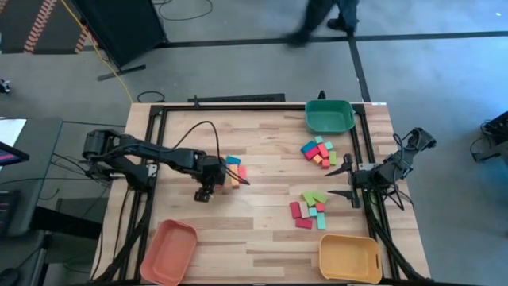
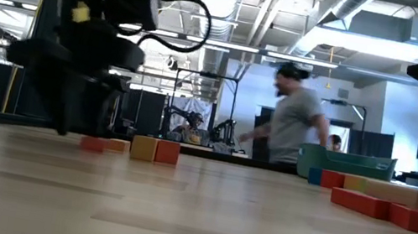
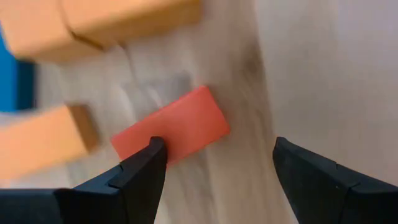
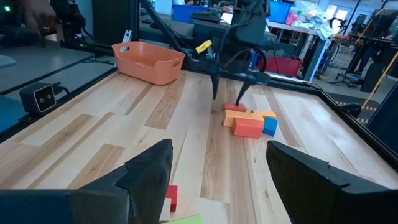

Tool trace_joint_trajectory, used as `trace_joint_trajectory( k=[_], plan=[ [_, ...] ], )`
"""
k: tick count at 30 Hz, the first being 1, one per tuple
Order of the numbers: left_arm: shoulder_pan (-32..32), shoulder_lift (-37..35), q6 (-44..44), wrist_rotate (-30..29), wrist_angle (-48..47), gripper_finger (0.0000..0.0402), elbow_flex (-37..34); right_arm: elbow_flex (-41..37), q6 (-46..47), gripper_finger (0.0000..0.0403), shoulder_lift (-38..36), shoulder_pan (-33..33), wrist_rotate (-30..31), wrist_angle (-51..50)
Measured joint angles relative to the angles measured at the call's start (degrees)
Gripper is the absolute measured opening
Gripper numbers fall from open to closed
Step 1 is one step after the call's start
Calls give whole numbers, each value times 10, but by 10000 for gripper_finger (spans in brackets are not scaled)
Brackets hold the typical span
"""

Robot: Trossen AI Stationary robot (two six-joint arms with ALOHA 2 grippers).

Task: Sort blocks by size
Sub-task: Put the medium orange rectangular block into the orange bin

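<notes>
**Inspector A:** How is the flat red rectangular block [image 3: 177, 127] oriented?

**Inspector B:** It is laid flat on the pale wooden table [image 1: 262, 230], and in the left wrist view its long axis is seen running diagonally across the line between the fingers.

**Inspector A:** What is noted around it?

**Inspector B:** Orange bar-shaped blocks [image 3: 124, 22] and a blue block [image 4: 270, 126] are found just beyond it, in one small cluster. The salmon plastic tray [image 1: 168, 251] is set well apart.

**Inspector A:** Its place relative to the claw?

**Inspector B:** The left gripper [image 3: 214, 171] is held above it with fingers apart. One end of the block is seen beside one fingertip [image 3: 149, 165]; contact cannot be told. The right gripper [image 1: 347, 181] is parked open between two other block groups [image 1: 311, 210].
</notes>
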Motion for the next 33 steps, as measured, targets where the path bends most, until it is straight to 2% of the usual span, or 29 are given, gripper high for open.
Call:
trace_joint_trajectory(
  k=[6, 12, 17, 28, 33],
  plan=[
    [-13, -35, -19, 24, -12, 279, -2, 0, 0, 291, 0, 0, 0, 0],
    [-33, -57, 33, -23, 17, 279, -2, 0, 0, 291, 0, 0, 0, 0],
    [-42, -42, 101, -39, 15, 279, -2, 0, 0, 291, 0, 0, 0, 0],
    [-43, -4, 174, -53, 34, 278, -1, 0, 0, 291, 0, 0, 0, 0],
    [-37, -4, 194, -57, 19, 251, -5, 0, 0, 291, 0, 0, 0, 0]
  ],
)
